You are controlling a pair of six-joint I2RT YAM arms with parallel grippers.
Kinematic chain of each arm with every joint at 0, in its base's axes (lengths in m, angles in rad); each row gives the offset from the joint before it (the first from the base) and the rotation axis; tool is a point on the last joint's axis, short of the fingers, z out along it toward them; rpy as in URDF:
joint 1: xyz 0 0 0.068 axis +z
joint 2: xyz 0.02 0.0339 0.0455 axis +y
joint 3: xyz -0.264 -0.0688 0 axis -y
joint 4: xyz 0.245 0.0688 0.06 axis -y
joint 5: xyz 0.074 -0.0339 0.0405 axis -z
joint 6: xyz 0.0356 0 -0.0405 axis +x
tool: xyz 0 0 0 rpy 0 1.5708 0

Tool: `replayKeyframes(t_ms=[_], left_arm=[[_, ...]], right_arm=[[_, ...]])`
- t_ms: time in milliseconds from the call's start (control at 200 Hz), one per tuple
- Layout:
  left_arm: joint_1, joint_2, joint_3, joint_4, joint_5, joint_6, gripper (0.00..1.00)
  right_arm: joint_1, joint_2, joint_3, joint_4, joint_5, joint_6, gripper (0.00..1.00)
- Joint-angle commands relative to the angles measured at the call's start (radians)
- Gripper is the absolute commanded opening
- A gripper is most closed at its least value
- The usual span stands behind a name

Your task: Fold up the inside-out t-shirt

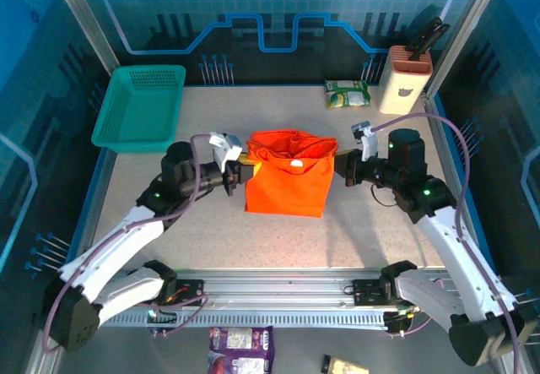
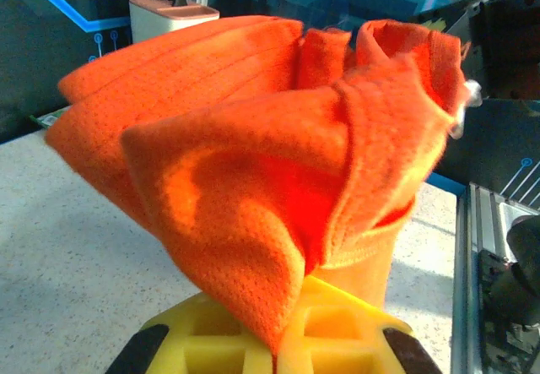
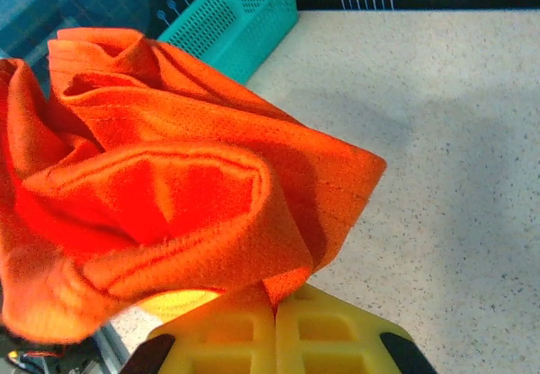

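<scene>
The inside-out t-shirt (image 1: 285, 180), bright orange and wrinkly, hangs bunched between both grippers above the middle of the table, its lower part draping down like a panel. My left gripper (image 1: 243, 170) is shut on the shirt's left upper edge. In the left wrist view the cloth (image 2: 253, 171) is pinched between the closed yellow fingers (image 2: 211, 344). My right gripper (image 1: 339, 165) is shut on the right upper edge. In the right wrist view folds of the shirt (image 3: 169, 188) rise from the closed yellow fingers (image 3: 337, 340).
A teal mesh basket (image 1: 139, 105) stands at the back left. A green-and-white packet (image 1: 348, 94) and a beige knife block (image 1: 404, 78) sit at the back right. Speckled tabletop (image 1: 211, 239) lies bare in front of the shirt.
</scene>
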Motion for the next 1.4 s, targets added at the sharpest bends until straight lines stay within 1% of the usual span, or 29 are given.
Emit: replayKeyframes(t_ms=[0,50,140,280,365,490,560,620,685,760,810,931,1011,1106,1221,1391], left_arm=[[0.0,-0.039,0.023,-0.199,-0.03,-0.013,0.0],[0.002,-0.023,0.022,-0.194,-0.044,-0.031,0.0],[0.017,0.061,0.034,-0.163,-0.049,-0.058,0.0],[0.055,0.27,0.101,-0.039,-0.006,-0.066,0.0],[0.095,0.418,0.215,0.023,0.054,-0.048,0.0],[0.15,0.609,0.45,0.029,0.155,-0.007,0.0],[0.167,0.676,0.561,-0.009,0.203,0.034,0.0],[0.173,0.699,0.59,-0.038,0.231,0.077,0.0],[0.172,0.69,0.534,-0.018,0.261,0.136,0.0],[0.172,0.674,0.388,0.084,0.293,0.143,0.0],[0.168,0.668,0.28,0.165,0.314,0.135,0.0],[0.135,0.636,0.009,0.44,0.334,0.094,0.0],[0.116,0.605,-0.102,0.536,0.336,0.042,0.0],[0.092,0.567,-0.183,0.566,0.324,0.01,0.0],[0.056,0.527,-0.248,0.55,0.291,-0.005,0.0],[0.046,0.457,-0.334,0.528,0.22,-0.063,0.0]], right_arm=[[0.007,0.019,0.053,-0.149,-0.034,-0.012,0.0],[0.006,0.051,0.061,-0.137,-0.02,-0.003,0.0],[0.006,0.135,0.068,-0.08,0.008,-0.008,0.0],[-0.025,0.3,0.093,0.098,0.018,-0.014,0.0],[-0.067,0.42,0.157,0.2,0.004,-0.02,0.0],[-0.117,0.582,0.319,0.294,-0.069,-0.043,0.0],[-0.13,0.627,0.37,0.321,-0.116,-0.071,0.0],[-0.134,0.633,0.37,0.326,-0.156,-0.097,0.0],[-0.134,0.616,0.315,0.331,-0.202,-0.123,0.0],[-0.131,0.582,0.2,0.345,-0.251,-0.135,0.0],[-0.125,0.558,0.112,0.359,-0.269,-0.138,0.0],[-0.1,0.489,-0.068,0.362,-0.291,-0.127,0.0],[-0.08,0.427,-0.177,0.364,-0.289,-0.094,0.0],[-0.057,0.351,-0.274,0.353,-0.261,-0.054,0.0],[-0.033,0.277,-0.35,0.312,-0.221,-0.014,0.0],[-0.015,0.233,-0.438,0.3,-0.174,0.056,0.0]])
